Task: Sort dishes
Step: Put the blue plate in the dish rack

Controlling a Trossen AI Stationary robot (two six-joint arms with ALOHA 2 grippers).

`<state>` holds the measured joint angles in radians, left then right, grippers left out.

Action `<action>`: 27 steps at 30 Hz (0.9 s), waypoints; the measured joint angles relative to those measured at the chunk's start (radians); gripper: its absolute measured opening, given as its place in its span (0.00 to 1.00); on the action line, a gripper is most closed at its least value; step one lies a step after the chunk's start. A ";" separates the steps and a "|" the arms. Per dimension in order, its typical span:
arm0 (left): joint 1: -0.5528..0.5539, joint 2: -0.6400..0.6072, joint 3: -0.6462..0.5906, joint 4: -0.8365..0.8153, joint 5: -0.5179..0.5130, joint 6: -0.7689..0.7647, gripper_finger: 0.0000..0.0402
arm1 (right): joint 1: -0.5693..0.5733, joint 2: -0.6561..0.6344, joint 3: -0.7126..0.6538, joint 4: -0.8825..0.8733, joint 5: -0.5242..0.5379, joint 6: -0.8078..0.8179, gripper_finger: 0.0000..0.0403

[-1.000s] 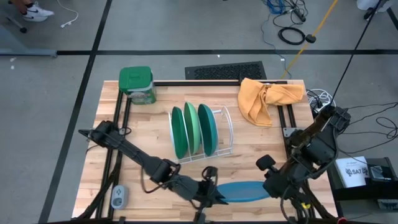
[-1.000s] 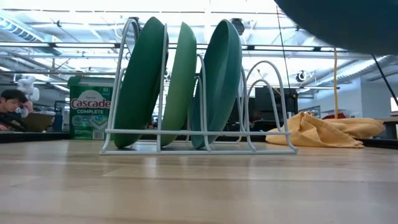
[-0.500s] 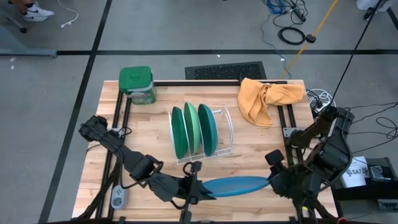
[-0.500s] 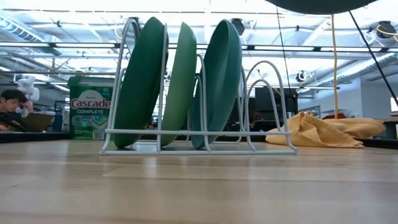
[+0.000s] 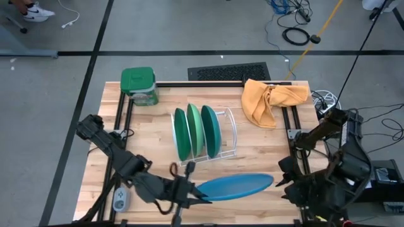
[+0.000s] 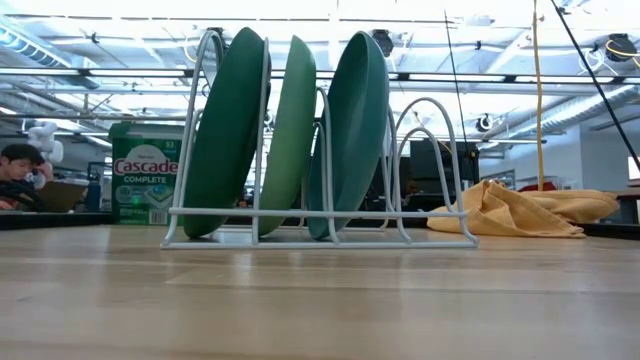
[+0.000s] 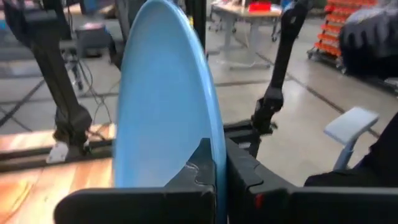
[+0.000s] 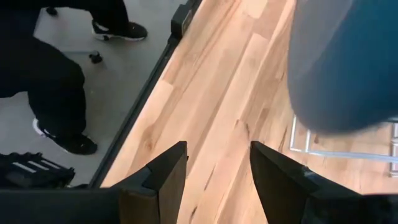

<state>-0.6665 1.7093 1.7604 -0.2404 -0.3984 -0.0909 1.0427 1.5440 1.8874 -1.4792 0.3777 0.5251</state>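
The blue plate (image 5: 237,186) is in the air over the table's near edge, held by my left gripper (image 5: 193,192) at its left end. My right gripper (image 5: 284,183) is open and empty just right of the plate, apart from it; its wrist view shows the plate (image 8: 348,62) as a blur ahead. The dark green plate (image 5: 181,134), the mint plate (image 5: 194,129) and the teal plate (image 5: 211,130) stand on edge in the white wire rack (image 5: 230,135), leaning on its wires; they also show in the low view (image 6: 290,135). My left gripper pinches the blue plate's rim (image 7: 214,155) between its two fingers, at the plate's end toward the table's left. The fingers come about level from the table's left. The plate is lifted clear of the table and tilted, reaching out toward the right.
A green-lidded container (image 5: 139,85) stands at the far left and a yellow cloth (image 5: 271,101) lies at the far right. A small grey device (image 5: 120,200) lies at the near left edge. A person's legs and shoes (image 8: 56,93) show on the floor beside the table.
My left gripper has gone up and toward the table's left edge with the blue plate, which has risen out of the low view and tipped more on its side. My right gripper has drawn back toward the table's right, away from the plate's right edge.
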 joint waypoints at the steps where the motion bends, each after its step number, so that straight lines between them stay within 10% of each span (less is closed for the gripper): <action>1: -0.005 -0.012 0.000 0.002 0.000 0.008 0.01 | 0.008 0.000 0.000 0.000 0.007 0.011 0.42; 27: 0.004 -0.101 0.001 0.488 -0.249 0.258 0.01 | 0.100 0.000 0.000 0.058 0.272 0.081 0.42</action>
<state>-0.6622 1.6086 1.7615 0.2472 -0.6474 0.1672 1.1423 1.5444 1.8874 -1.4216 0.6499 0.6066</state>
